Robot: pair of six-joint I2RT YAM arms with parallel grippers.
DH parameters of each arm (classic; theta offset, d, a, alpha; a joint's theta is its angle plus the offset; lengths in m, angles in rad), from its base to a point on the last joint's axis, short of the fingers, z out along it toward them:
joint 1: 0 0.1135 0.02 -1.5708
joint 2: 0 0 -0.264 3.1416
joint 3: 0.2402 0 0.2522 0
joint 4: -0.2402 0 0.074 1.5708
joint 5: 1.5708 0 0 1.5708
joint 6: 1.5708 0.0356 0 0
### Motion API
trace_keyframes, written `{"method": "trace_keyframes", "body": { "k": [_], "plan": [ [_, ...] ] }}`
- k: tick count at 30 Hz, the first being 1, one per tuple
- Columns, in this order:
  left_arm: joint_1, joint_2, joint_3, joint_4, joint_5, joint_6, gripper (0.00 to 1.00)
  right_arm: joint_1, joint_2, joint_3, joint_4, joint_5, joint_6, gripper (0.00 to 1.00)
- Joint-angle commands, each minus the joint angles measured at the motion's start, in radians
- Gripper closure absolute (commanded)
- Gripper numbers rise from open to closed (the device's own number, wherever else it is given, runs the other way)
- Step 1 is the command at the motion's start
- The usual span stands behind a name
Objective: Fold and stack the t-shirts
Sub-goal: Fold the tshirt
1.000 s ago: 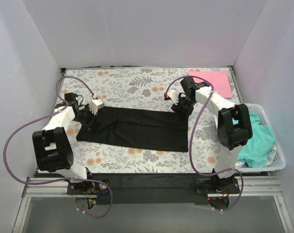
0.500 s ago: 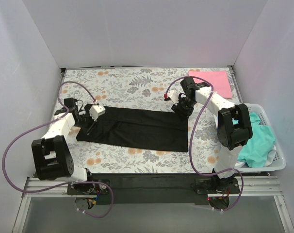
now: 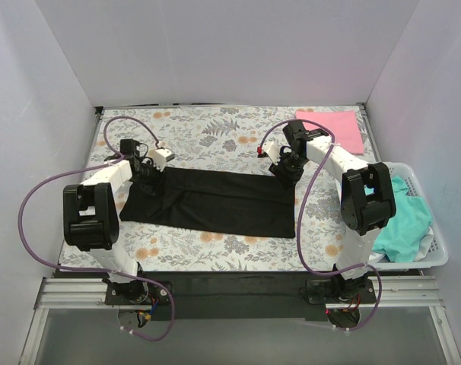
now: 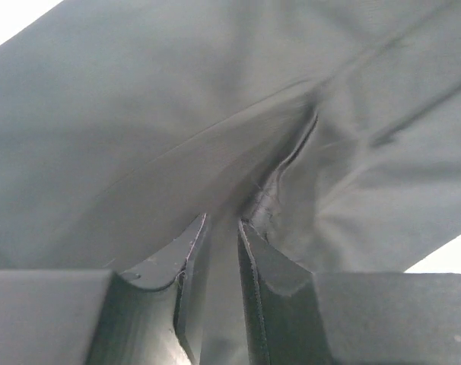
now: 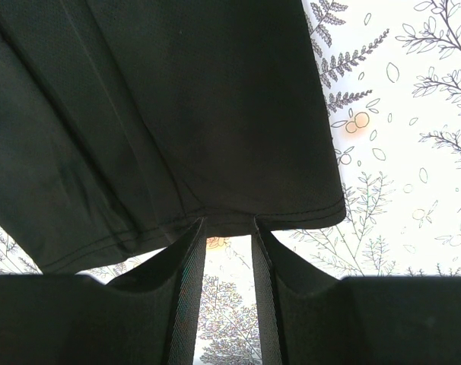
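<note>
Left claw sits low on the left end of the black t-shirt, near its far left corner. Left wrist view: left claw is just short of a ridge of black fabric, fingers slightly apart with nothing pinched between them, the shirt filling almost the whole view.

Black t-shirt lies folded into a long band across the middle of the desk, flat on the floral cloth, running left to right between both arms.

Right claw is down at the shirt's far right corner. Right wrist view: right claw has its fingers slightly apart, straddling the hem of the black shirt; floral cloth shows through the gap, so cannot tell if it grips fabric.

Pink t-shirt lies folded flat at the far right corner of the desk, well apart from the black one.

Teal t-shirt sits crumpled in the white basket off the right edge.
</note>
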Motion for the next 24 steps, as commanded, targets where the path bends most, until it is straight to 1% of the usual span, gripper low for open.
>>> {"method": "trace_keyframes", "body": {
  "k": [1, 2, 4, 6, 10, 13, 14, 16, 18, 19, 20, 21, 22, 24],
  "plan": [
    [-0.06, -0.083, -0.034, 0.007, -0.005, -0.014, 0.8, 0.004, 0.011, 0.036, -0.011, -0.008, 0.008, 0.64],
    [-0.12, -0.106, -0.064, 0.005, -0.006, 0.016, 0.8, 0.003, 0.012, 0.035, -0.011, -0.007, 0.008, 0.64],
    [-0.149, -0.166, -0.095, 0.005, -0.013, 0.03, 0.79, 0.003, 0.015, 0.032, -0.011, -0.002, 0.007, 0.64],
    [-0.181, -0.189, -0.124, -0.005, -0.037, 0.052, 0.79, 0.003, 0.021, 0.032, -0.011, -0.007, 0.005, 0.64],
    [-0.186, -0.238, -0.128, -0.076, -0.023, 0.11, 0.8, 0.003, 0.035, 0.048, -0.011, -0.019, 0.016, 0.64],
    [-0.166, -0.315, -0.134, -0.074, 0.036, 0.107, 0.8, 0.006, 0.041, 0.068, -0.011, -0.025, 0.017, 0.65],
    [-0.142, -0.34, -0.134, -0.059, 0.059, 0.093, 0.79, 0.009, 0.044, 0.071, -0.011, -0.025, 0.02, 0.65],
    [-0.114, -0.332, -0.111, -0.045, 0.11, 0.026, 0.79, 0.012, 0.05, 0.079, -0.011, -0.027, 0.022, 0.64],
    [-0.042, -0.277, -0.077, -0.044, 0.165, -0.013, 0.78, 0.015, 0.058, 0.082, -0.01, -0.025, 0.027, 0.65],
    [-0.025, -0.251, -0.053, -0.027, 0.149, -0.127, 0.78, 0.018, 0.064, 0.085, -0.01, -0.025, 0.03, 0.65],
    [-0.019, -0.225, -0.037, 0.007, 0.114, -0.172, 0.78, 0.02, 0.072, 0.085, -0.008, -0.022, 0.033, 0.66],
    [-0.019, -0.164, -0.025, 0.014, 0.077, -0.216, 0.78, 0.021, 0.078, 0.085, -0.008, -0.019, 0.034, 0.67],
    [-0.019, -0.141, -0.004, 0.022, 0.02, -0.282, 0.78, 0.026, 0.084, 0.084, -0.007, -0.014, 0.036, 0.68],
    [-0.019, -0.085, 0.006, 0.053, -0.04, -0.348, 0.78, 0.029, 0.106, 0.081, -0.003, -0.001, 0.036, 0.69]
  ]
}}
